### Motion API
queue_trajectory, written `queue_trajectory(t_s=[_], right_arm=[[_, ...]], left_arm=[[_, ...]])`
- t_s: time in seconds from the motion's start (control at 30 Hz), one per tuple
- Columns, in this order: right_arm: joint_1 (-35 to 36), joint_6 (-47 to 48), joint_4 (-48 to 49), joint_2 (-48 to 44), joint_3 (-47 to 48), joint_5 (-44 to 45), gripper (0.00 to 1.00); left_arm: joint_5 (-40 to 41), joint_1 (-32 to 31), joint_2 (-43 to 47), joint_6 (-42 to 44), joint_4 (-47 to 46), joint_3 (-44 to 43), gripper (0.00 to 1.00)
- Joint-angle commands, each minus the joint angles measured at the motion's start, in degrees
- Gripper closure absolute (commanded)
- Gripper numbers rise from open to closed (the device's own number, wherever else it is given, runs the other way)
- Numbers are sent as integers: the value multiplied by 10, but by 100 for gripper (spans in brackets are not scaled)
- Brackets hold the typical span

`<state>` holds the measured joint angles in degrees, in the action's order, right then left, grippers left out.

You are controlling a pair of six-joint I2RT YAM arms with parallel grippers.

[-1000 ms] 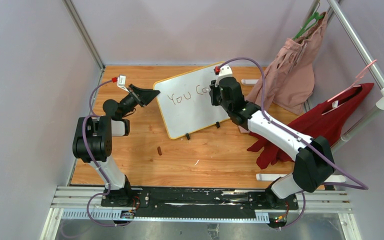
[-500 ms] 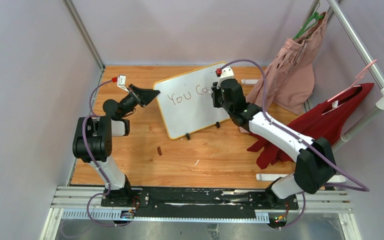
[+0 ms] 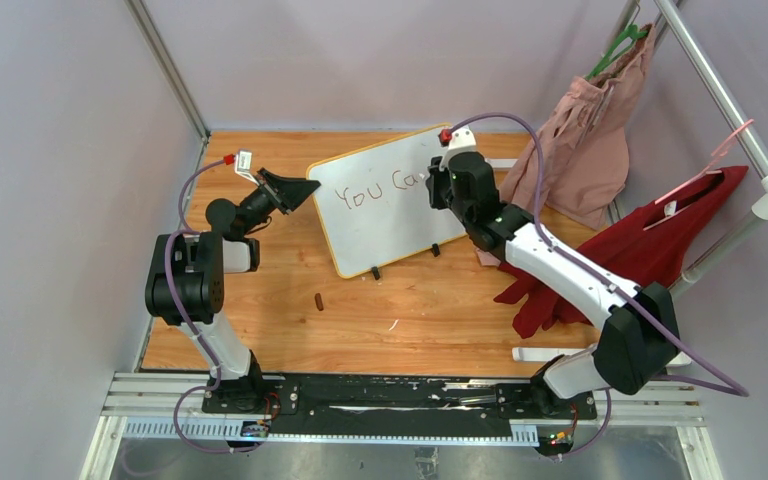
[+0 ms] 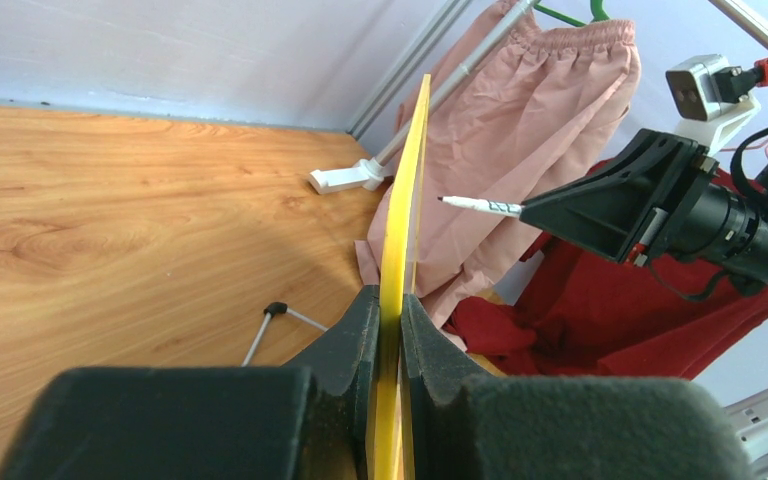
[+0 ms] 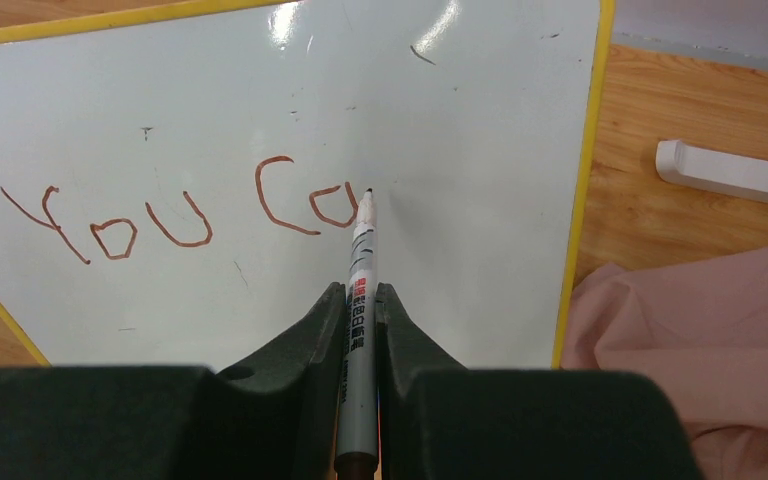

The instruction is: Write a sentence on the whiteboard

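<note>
The whiteboard [image 3: 385, 215] with its yellow frame stands tilted on two black feet. My left gripper [image 3: 305, 190] is shut on its left edge, seen edge-on in the left wrist view [image 4: 400, 250]. The sentence [image 5: 180, 215] reads "You Ca" in reddish-brown, one line only; it also shows in the top view [image 3: 375, 190]. My right gripper [image 5: 360, 300] is shut on a grey marker [image 5: 358, 300], its tip just right of the "a", at or very near the board. The marker's tip also shows in the left wrist view [image 4: 480, 205].
A pink garment [image 3: 585, 150] and a red garment [image 3: 650, 250] hang on a rack at the right. White rack feet [image 3: 545, 355] lie on the wooden table. A small brown marker cap [image 3: 319, 300] lies in front of the board.
My right gripper has shifted slightly right and farther along the board with the marker. The left arm and board have not moved.
</note>
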<state>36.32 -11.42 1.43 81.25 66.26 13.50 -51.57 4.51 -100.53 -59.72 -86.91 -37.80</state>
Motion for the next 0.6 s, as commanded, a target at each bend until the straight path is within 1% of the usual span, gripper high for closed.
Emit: queue_trajectory(t_s=[0.0,0.27,0.57], right_arm=[[-11,-2,-4,0,31,-4,100],[-17,-2,0,19,45,-9,100],[-19,-7,2,26,33,-13,100]], left_arm=[[-1,-4,14,8,-21,6,100],[-2,-4,12,8,-21,5,100],[-1,-5,13,8,-21,5,100]])
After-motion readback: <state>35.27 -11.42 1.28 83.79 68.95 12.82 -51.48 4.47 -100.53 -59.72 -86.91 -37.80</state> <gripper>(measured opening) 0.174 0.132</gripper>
